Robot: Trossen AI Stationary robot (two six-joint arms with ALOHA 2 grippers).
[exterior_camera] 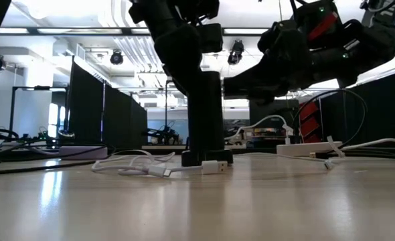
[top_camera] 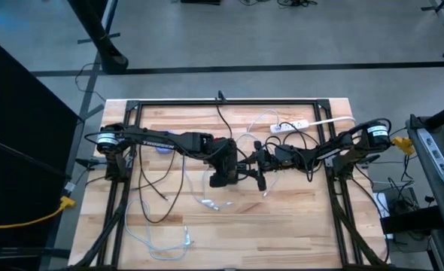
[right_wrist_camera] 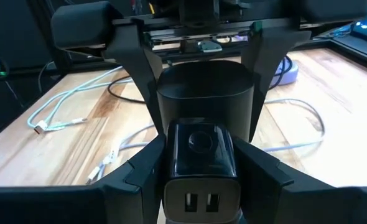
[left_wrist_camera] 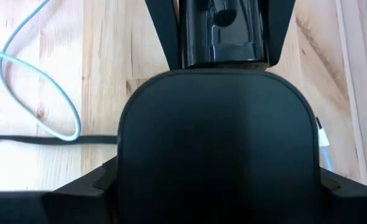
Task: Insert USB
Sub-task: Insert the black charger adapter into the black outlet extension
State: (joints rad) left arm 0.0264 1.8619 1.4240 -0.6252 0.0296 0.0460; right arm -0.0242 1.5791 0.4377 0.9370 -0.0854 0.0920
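The left gripper is part open around a tall black block with rounded corners, one finger on either side of it. In the low view the block stands upright on its base on the wooden table, under the left arm.

The right gripper meets it from the opposite side. Its fingers press against the two sides of a glossy black dual-port USB adapter, which sits right against the block. The adapter's two ports face away from the block, back toward the right wrist.

A white USB cable lies loose on the table just in front of the block's base, with its plug free and neither gripper touching it. More white cable loops across the boards farther from the block. A black cable trails away from the block on the left arm's side. A white power strip lies well beyond the block, toward the far right corner of the table.

The table is pale butcher-block wood, bordered by a black metal frame. Around the block's table the floor is grey. Level across the table, behind the block, black partition panels stand under bright ceiling lights.
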